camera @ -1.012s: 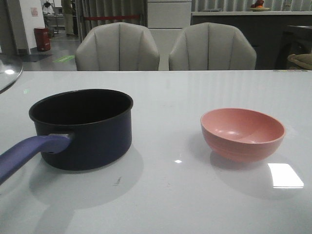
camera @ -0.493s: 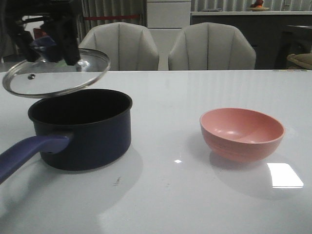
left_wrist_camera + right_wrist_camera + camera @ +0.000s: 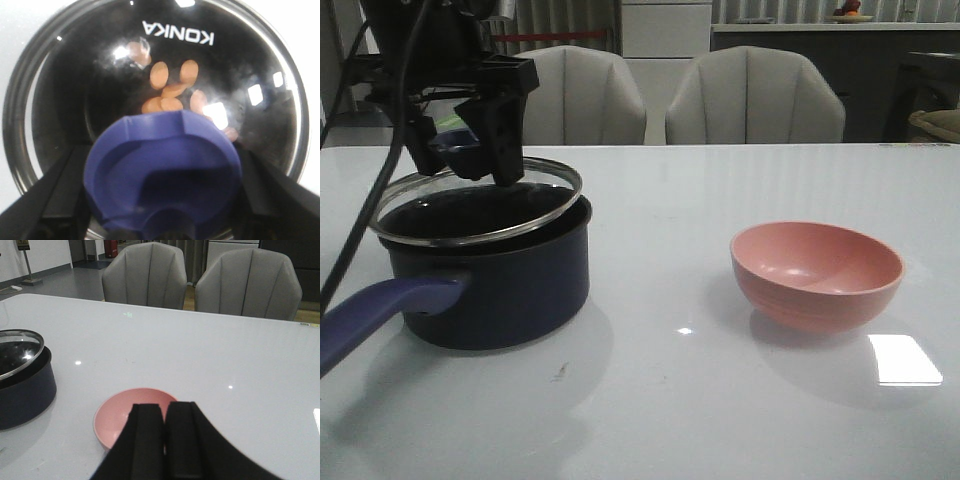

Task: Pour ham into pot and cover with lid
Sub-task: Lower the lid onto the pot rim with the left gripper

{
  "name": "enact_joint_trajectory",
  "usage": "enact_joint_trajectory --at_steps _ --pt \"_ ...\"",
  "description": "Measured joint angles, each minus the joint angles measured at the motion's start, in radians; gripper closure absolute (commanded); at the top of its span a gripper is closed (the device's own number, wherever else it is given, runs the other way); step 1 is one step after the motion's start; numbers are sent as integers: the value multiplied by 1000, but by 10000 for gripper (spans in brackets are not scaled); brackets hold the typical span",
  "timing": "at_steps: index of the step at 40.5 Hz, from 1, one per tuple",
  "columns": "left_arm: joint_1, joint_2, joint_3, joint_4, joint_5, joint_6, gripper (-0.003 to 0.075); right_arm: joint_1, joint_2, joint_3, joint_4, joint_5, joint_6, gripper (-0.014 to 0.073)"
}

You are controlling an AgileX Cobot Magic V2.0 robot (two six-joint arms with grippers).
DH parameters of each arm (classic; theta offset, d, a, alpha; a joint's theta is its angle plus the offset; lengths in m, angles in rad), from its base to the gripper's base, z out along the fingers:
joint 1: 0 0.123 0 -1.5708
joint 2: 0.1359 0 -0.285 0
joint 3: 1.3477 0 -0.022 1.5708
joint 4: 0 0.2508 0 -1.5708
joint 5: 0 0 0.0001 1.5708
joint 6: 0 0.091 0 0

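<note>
Left hand point(image 3: 468, 150) pinching lid point(image 3: 480, 205) by knob point(image 3: 162, 170). Lid tilted on pot point(image 3: 490, 265), left edge touching rim. Ham point(image 3: 167, 95) inside pot, under glass. Pot handle point(image 3: 385, 310) pointing front-left. Right hand point(image 3: 162, 427) pressed together short of bowl point(image 3: 817, 273).

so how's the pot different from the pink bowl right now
The pot is dark navy with straight walls and a long handle; the bowl is salmon pink, rounded, with no handle. The pot holds the ham, seen through the lid tilted over its rim; the bowl is empty and uncovered. The pot is taller and wider. Both stand upright on the table.
</note>
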Motion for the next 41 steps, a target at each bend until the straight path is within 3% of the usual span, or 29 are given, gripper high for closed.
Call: enact_joint_trajectory --at_steps 41 --pt "-4 51 -13 -7 -18 2 459 0 0 0 0 0 0 447"
